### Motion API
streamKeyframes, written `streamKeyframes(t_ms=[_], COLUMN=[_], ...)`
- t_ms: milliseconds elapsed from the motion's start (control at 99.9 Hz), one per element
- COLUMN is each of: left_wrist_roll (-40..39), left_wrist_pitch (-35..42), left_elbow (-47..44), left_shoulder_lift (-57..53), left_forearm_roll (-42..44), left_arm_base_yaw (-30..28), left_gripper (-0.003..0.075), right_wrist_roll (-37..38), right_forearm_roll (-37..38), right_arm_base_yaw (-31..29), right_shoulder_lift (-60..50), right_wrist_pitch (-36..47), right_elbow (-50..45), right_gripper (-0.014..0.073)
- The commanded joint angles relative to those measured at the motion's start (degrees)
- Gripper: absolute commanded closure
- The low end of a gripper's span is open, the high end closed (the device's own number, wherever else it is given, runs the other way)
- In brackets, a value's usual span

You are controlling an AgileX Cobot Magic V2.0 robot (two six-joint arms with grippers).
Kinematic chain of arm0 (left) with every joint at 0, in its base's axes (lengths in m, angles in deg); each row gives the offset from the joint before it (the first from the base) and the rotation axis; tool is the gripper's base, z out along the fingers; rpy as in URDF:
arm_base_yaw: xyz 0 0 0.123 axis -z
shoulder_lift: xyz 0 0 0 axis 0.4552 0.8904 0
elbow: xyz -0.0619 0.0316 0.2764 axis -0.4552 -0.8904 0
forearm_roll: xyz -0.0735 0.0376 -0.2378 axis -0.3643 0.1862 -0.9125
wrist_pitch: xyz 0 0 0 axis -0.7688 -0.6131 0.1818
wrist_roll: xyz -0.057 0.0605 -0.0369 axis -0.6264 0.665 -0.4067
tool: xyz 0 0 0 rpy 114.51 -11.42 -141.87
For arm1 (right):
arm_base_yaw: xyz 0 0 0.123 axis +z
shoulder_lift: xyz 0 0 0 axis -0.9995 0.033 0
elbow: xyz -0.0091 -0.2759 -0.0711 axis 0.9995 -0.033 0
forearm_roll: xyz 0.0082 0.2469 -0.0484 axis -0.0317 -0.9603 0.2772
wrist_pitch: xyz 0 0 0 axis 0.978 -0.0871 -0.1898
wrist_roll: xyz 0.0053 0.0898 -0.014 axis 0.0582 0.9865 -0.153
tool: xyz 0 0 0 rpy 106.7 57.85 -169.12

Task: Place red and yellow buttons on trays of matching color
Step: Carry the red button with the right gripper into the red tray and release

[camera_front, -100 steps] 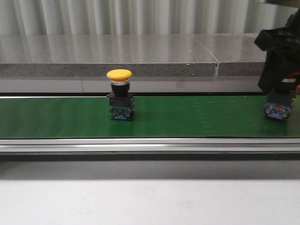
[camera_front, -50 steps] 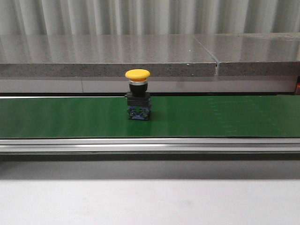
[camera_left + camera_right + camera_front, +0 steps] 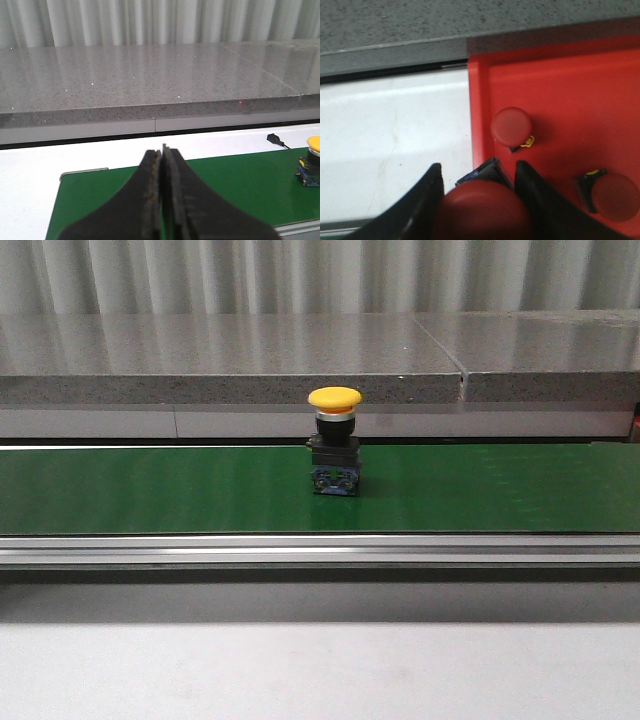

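Yellow button (image 3: 335, 445) stands upright on your green belt (image 3: 150, 490). Your left pincer (image 3: 161, 155) is pressed together; your right pincer (image 3: 479, 180) pinches a red button (image 3: 482, 207) over the red tray (image 3: 580, 85).

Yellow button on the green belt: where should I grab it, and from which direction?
Grip the black body just under the cap, coming down from above. The yellow button stands upright on the green belt, and its wide mushroom cap overhangs the narrower body, so fingers closed below it should not slip off. The left gripper is shut and would need opening first.
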Motion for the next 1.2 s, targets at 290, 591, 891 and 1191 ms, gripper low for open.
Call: streamKeyframes(t_ms=[290,591,891,1191], left_wrist_roll=[0.0,0.0,0.0,0.0], left_wrist_pitch=[3.9,3.9,3.9,3.9], left_elbow=[1.5,1.5,1.5,1.5], left_shoulder_lift=[0.5,0.5,0.5,0.5], left_forearm_roll=[-0.6,-0.6,-0.6,-0.6], left_arm_base_yaw=[0.4,0.4,0.4,0.4], left_gripper=[0.074,0.074,0.074,0.074], right_wrist_roll=[0.7,0.7,0.7,0.7], right_forearm_roll=[-1.2,-1.1,-0.9,-0.9], right_arm_base_yaw=[-4.4,-4.5,-5.3,-6.3], right_shoulder_lift=[8.8,17.0,21.2,23.4], right_wrist_pitch=[1.9,3.3,4.7,4.6], right_elbow=[12.4,20.0,22.5,22.5], right_gripper=[0.0426,0.0426,0.0426,0.0394])
